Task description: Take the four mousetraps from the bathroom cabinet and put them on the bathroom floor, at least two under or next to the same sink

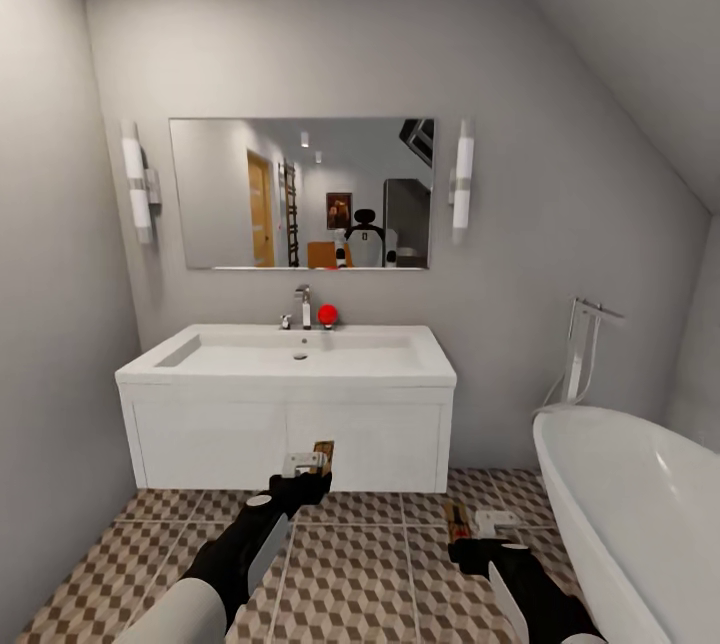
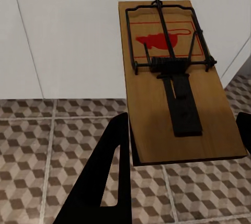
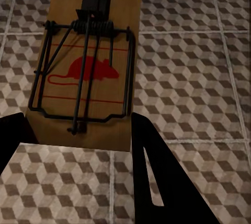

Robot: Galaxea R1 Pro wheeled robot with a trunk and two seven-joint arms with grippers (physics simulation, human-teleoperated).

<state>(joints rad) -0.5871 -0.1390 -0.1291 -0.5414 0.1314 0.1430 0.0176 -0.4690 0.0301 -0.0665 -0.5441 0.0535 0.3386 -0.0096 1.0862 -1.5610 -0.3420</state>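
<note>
My left gripper point(image 1: 306, 467) is shut on a tan mousetrap point(image 1: 323, 451) and holds it in front of the white sink's point(image 1: 290, 359) drawer front, above the cube-patterned bathroom floor point(image 1: 370, 574). In the left wrist view that mousetrap point(image 2: 172, 78) sits between the black fingers point(image 2: 112, 172), red mouse mark up. My right gripper point(image 1: 478, 527) is shut on a second mousetrap point(image 1: 458, 521) low over the tiles, right of the sink. The right wrist view has this mousetrap point(image 3: 89, 72) clamped between the fingers point(image 3: 162, 182) over the floor point(image 3: 193, 78). The cabinet is in view.
A white oval bathtub point(image 1: 640, 504) fills the right side, with a chrome floor tap point(image 1: 582, 344) behind it. Grey walls close in at the left and back. On the sink stand a tap point(image 1: 303, 307) and a red ball point(image 1: 327, 314), under a mirror point(image 1: 300, 192).
</note>
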